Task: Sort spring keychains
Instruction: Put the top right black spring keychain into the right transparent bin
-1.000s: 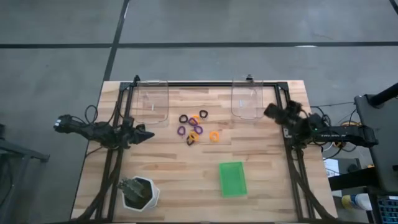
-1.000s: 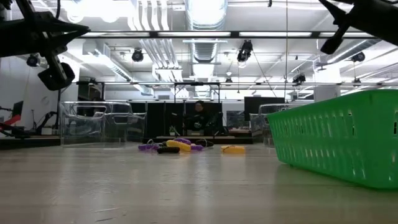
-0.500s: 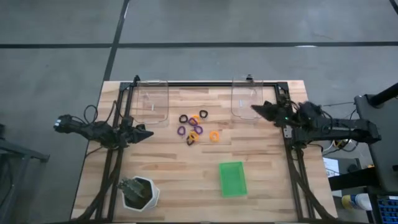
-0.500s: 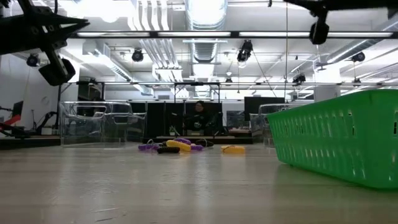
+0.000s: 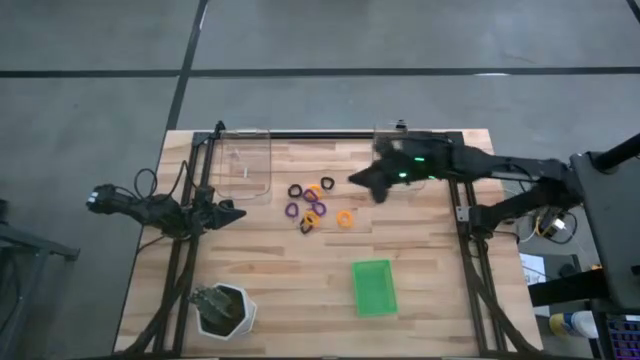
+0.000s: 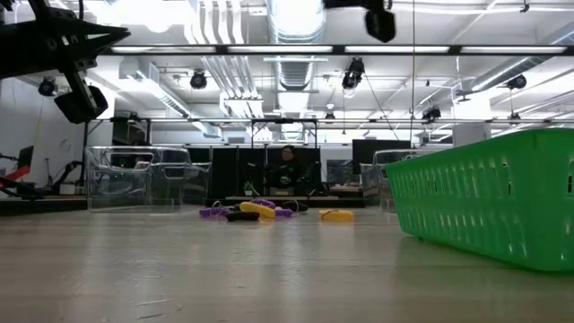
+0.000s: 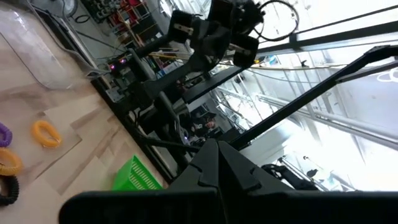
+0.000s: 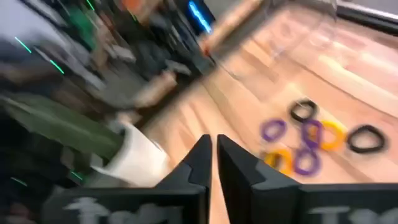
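Reach is what has changed, and only on one side; going left to right, my left fingers (image 5: 240, 215) rest pressed together over the table's (image 5: 270, 300) left edge where they sat a second ago, holding nothing; the spring keychains (image 5: 314, 204) lie untouched in their loose cluster at the table's middle, between the two clear bins (image 5: 247, 165) and well apart from the green tray (image 5: 374, 288) nearer the front; my right fingers (image 5: 358, 182) have swung in from the right edge to hang just beside the cluster, above it, with only a thin gap between them and nothing in it.

I judge that sorting has not begun; the first pick is only now being lined up.

The loops lie flat, black, purple and orange-yellow mixed, some touching; the cluster's long axis seems to run roughly front to back, while a single orange-yellow loop (image 5: 344, 218) sits apart on its right; being near-round, each loop points no clear way.
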